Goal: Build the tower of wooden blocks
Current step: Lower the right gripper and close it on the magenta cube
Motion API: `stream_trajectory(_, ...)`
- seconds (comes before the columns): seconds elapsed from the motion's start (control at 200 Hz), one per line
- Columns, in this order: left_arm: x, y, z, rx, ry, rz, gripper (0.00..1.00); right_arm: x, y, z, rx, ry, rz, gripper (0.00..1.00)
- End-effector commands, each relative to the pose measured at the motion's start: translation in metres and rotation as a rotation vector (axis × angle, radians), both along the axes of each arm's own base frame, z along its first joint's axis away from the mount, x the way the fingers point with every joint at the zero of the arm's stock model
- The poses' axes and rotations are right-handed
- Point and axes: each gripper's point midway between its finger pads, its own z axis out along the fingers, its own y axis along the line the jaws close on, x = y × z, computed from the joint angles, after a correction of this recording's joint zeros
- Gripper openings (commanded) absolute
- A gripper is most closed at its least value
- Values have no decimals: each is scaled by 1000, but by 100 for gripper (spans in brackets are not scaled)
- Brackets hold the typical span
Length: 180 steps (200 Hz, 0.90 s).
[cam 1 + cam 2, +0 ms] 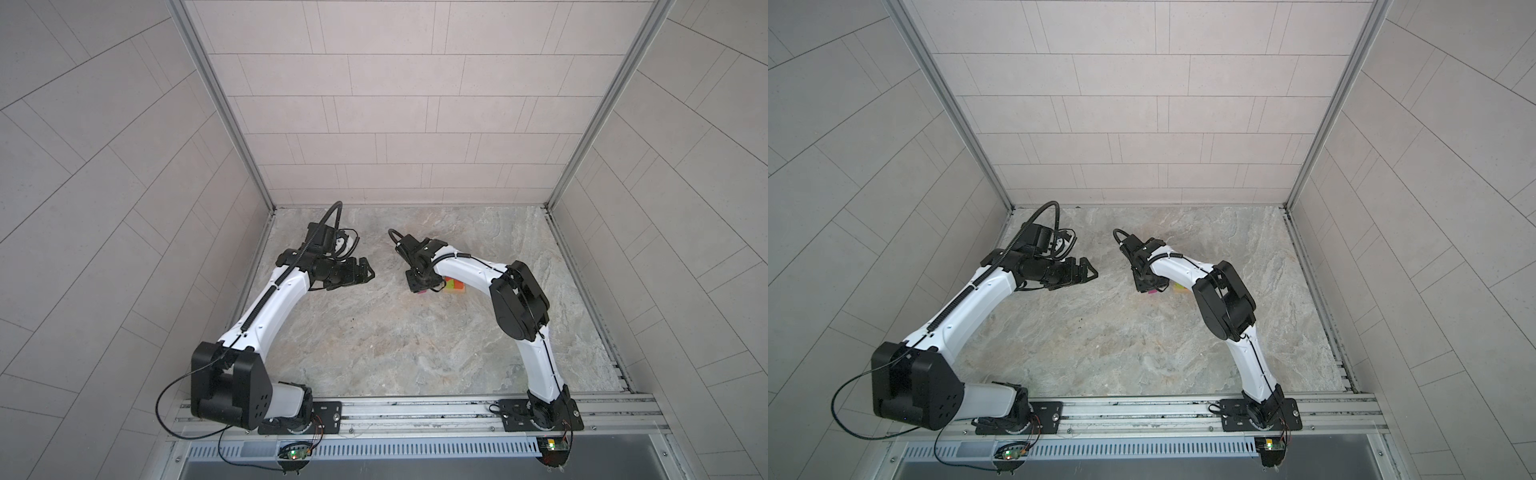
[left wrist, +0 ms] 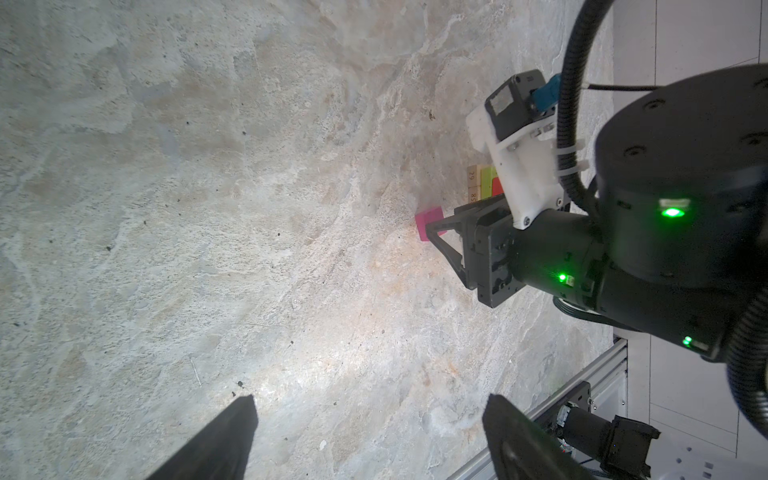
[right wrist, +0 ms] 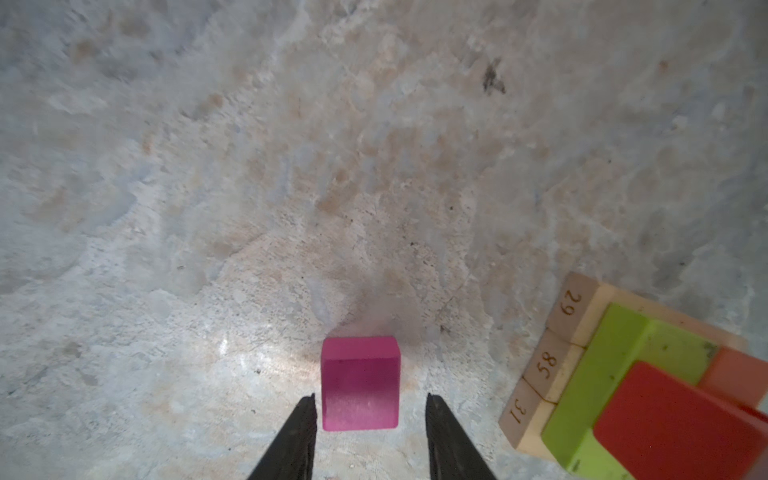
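Tower: part-built stack on the table, right of middle in both top views, mostly hidden there under the right arm.
Layers: three tan bars side by side at the bottom, ends marked 29, 58, 31; green block across them; orange block and red block higher up.
Cube: magenta, alone on the table, near the tower, not touching it.
Right gripper: straddles the cube, jaws spread, a slim gap on each side.
Left gripper: jaws spread wide over bare table, left of middle in both top views, well apart from the tower.
Table: stone-look slab, grey and beige veining, matte, scattered dark specks; a bright glare patch beside the cube in the right wrist view.
Walls: pale panels with a staggered tile pattern, closing the back and both sides.
Posts: aluminium profiles rising at the two back corners.
Rail: aluminium track along the front edge; both arm bases sit on it on black plates.
Grille: slotted strip just below the rail; a small board with a green light sits by each base.
Cable: thin, black, looping out beside the left arm's base.
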Motion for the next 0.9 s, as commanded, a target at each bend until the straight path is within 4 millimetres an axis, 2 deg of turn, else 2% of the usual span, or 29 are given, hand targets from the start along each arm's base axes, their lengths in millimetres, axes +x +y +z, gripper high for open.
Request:
stream_trajectory(0.0, -4, 1, 4, -6, -15, -3, 92, 1, 0, -3, -9, 16, 3, 43)
stream_trajectory(0.415, -5, 2, 3, -4, -10, -2, 92, 5, 0, -14, 5, 43, -6, 40)
stream_trajectory(0.896, -4, 2, 4, -5, -11, -2, 92, 6, -1, -11, 12, 46, -9, 35)
